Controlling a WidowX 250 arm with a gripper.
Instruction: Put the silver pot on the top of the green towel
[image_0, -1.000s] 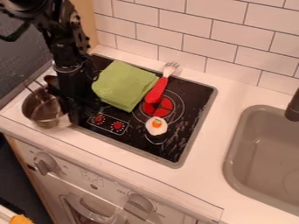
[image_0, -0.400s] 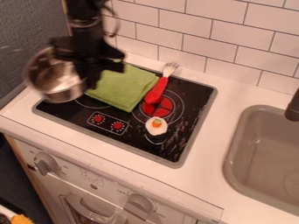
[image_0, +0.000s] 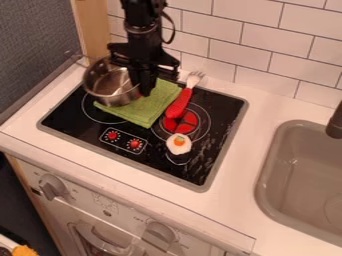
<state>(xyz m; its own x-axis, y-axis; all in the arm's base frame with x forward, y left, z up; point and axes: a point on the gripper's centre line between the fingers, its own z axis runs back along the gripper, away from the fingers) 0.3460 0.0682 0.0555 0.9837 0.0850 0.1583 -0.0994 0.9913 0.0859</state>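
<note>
evidently closed, the end effector (image_0: 143, 90) has the silver pot (image_0: 116, 97) by the wall on the side toward the view's right, its fingers pointing down at the rim. the black arm (image_0: 141, 30) comes in from the top edge. the pot sits upright or nearly so, over the left part of the green towel (image_0: 148, 109) and reaching past the cloth's left edge; whether its base touches the cloth cannot be told.

the towel lies folded on the black stovetop (image_0: 70, 116), near the tiled wall (image_0: 247, 40). just beside its right side is a fork (image_0: 178, 106) with a red handle, its pale tines toward the wall and its handle end over the red burner marking (image_0: 189, 119). nearer the front, a small white toy (image_0: 178, 147) with an orange top stands close to the two red dial markings (image_0: 123, 139). the stovetop is set into the white surface (image_0: 234, 200), with the grey sink (image_0: 300, 185) well apart at the right and a dark faucet (image_0: 335, 122) at its edge.
</note>
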